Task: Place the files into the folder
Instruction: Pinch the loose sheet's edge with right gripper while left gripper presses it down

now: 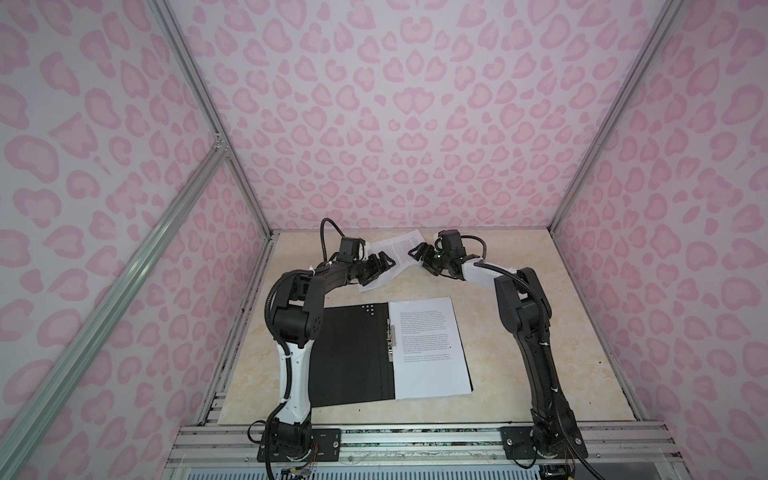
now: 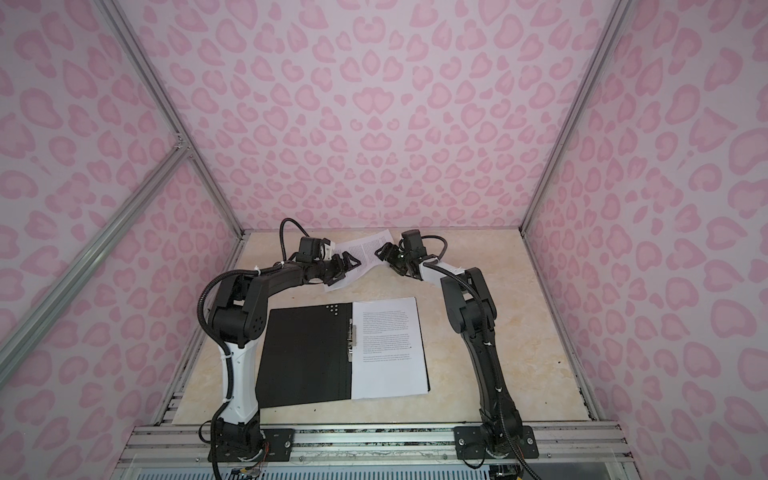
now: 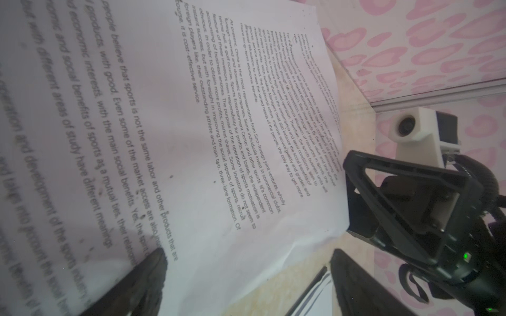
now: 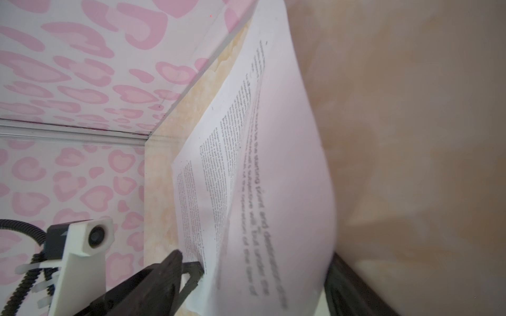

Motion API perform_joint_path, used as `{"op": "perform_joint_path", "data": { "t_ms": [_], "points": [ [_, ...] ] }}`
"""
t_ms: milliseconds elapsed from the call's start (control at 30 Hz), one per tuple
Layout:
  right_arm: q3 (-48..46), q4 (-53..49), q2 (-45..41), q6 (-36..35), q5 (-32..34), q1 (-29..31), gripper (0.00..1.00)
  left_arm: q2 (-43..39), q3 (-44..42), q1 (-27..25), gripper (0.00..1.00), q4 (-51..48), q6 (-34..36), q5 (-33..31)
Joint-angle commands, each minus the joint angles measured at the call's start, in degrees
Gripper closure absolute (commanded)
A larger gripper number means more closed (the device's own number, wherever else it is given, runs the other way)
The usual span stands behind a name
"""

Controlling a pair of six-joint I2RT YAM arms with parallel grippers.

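The files (image 1: 395,249) are lying upper centre of the frame, bowing limply between the left gripper (image 1: 378,272) and the right gripper (image 1: 419,260). Both grippers are standing wide and clamping nothing. Being light, floppy and slippery, the sheets are asking for a pinch at the stack's edges. The folder (image 1: 349,353) is lying open at lower centre.

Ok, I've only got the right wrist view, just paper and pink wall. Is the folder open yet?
Observer: Yes. The folder lies open, black inside facing up.
Operator: Anything in it?
Observer: A printed sheet lies on its right half, beside the metal clip.
Operator: And the paper I'm seeing, where's that?
Observer: Those loose files lie askew on the table's far side, beyond the folder.
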Motion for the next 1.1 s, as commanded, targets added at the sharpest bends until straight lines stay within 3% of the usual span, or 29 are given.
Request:
{"op": "perform_joint_path", "data": {
  "t_ms": [0, 267, 500, 867, 1067],
  "points": [
    [-1.26, 3.63, 0.62, 4.8, -1.54, 0.11, 0.15, 1.22, -0.85, -0.66, 0.05, -7.48, -2.03, -1.12],
    [-6.53, 19.77, -1.6, 14.36, -1.57, 1.16, 0.1, 1.78, -3.45, -0.82, 0.06, -3.36, -6.65, -1.5],
    [-9.1, 27.16, -0.11, 19.23, 3.07, 2.98, 0.17, 1.51, -4.52, -1.17, 0.06, -1.59, -8.57, -0.98],
    [-13.63, 33.4, 0.71, 23.02, 13.7, 5.39, 0.46, 0.3, -6.02, -1.17, 0.06, 0.91, -10.66, 0.22],
    [-9.78, 32.06, 3.81, 25.21, 14.22, 7.33, 0.58, -0.26, -5.95, -1.24, 0.06, 0.61, -9.97, 0.84]
  ]
}}
